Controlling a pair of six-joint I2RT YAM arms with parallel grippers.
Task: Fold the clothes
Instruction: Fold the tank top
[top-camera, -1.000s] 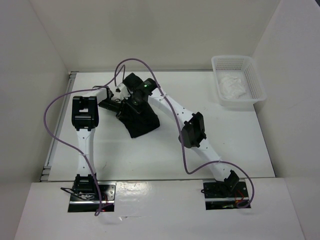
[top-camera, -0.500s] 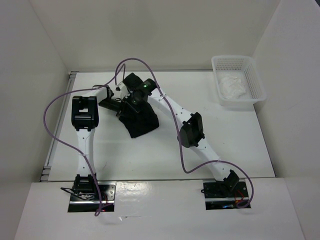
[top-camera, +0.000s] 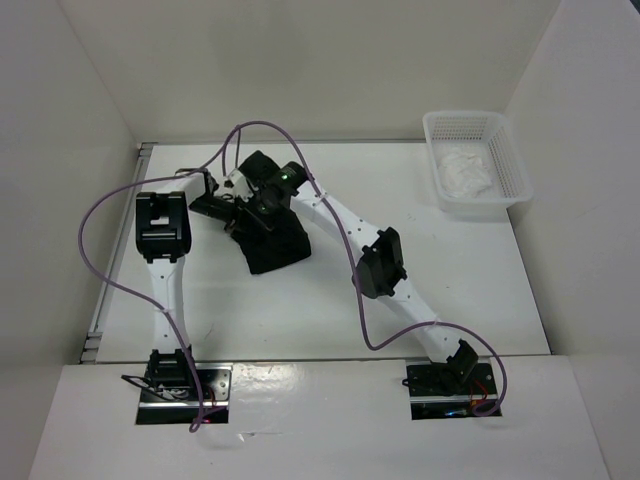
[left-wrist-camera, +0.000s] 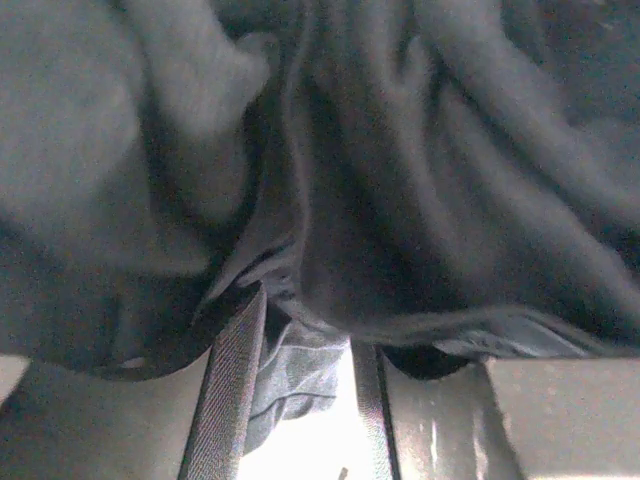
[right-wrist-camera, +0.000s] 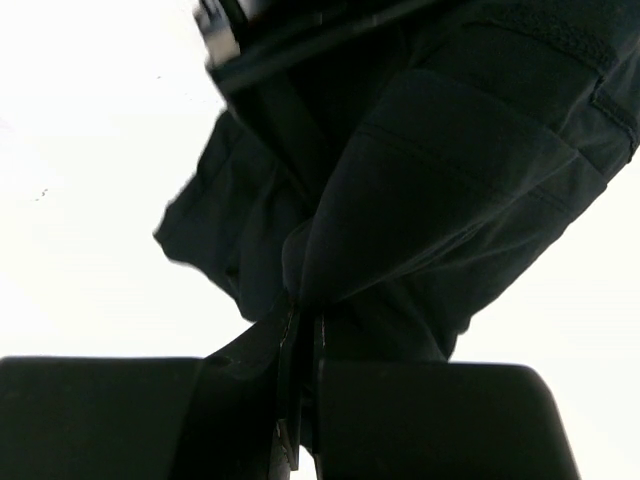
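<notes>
Left gripper (left-wrist-camera: 292, 400) now stands parted, T-shirt (top-camera: 275, 245) shifted farther from the basket (top-camera: 478, 208); right gripper (right-wrist-camera: 300, 340) stays clamped on it.

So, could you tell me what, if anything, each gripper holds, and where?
The right gripper pinches a bunched fold of the black T-shirt; the left gripper is open, holding nothing.

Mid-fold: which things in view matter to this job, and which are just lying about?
Job: black T-shirt; right tool, shut on it; left tool, open against it.
Lying about: white mesh basket; white fabric inside it.
</notes>
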